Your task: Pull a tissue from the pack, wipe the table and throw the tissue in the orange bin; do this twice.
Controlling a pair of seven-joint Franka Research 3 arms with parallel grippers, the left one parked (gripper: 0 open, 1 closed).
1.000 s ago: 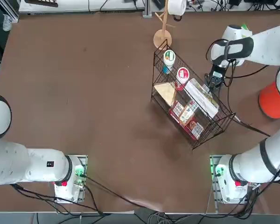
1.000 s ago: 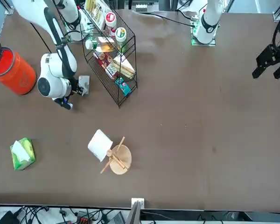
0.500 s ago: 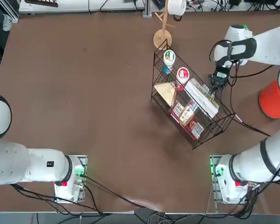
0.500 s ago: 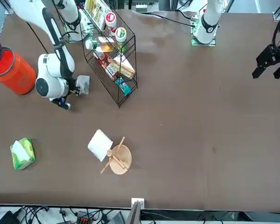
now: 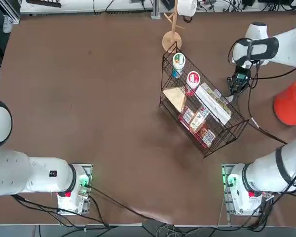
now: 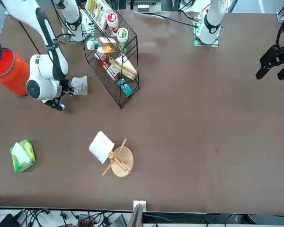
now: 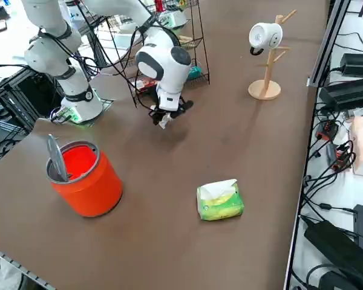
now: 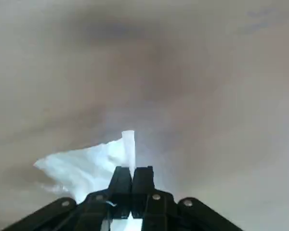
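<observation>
The jaws of the right gripper point(image 8: 132, 174) are pinched tight on a white tissue point(image 8: 89, 161), which spreads out crumpled to 1 side of the fingers point(image 8: 121, 179) and pokes up past their tips. From across the worktop point(image 6: 189, 123) the tissue point(image 6: 79, 85) hangs at the gripper point(image 6: 72, 88), low over the brown surface, just beside the black wire basket point(image 6: 114, 56). From the raised side view the gripper point(image 7: 165, 118) points down with a scrap of white at its tip; I cannot tell whether the tissue touches the worktop.

The orange bin point(image 7: 85, 175) stands near the arm on its outer side, apart from the gripper, with a grey flap leaning at its rim. The green and yellow pack point(image 7: 219, 200) lies flat further out on the worktop, well apart from the gripper, with a white tissue puffed out of its top. Seen from across, the pack point(image 6: 22, 155) sits near the worktop's edge. Near it stands a wooden mug tree point(image 7: 267, 57) with 1 white mug point(image 7: 263, 36) hung on a peg. The basket holds snack packets and 2 cups.
</observation>
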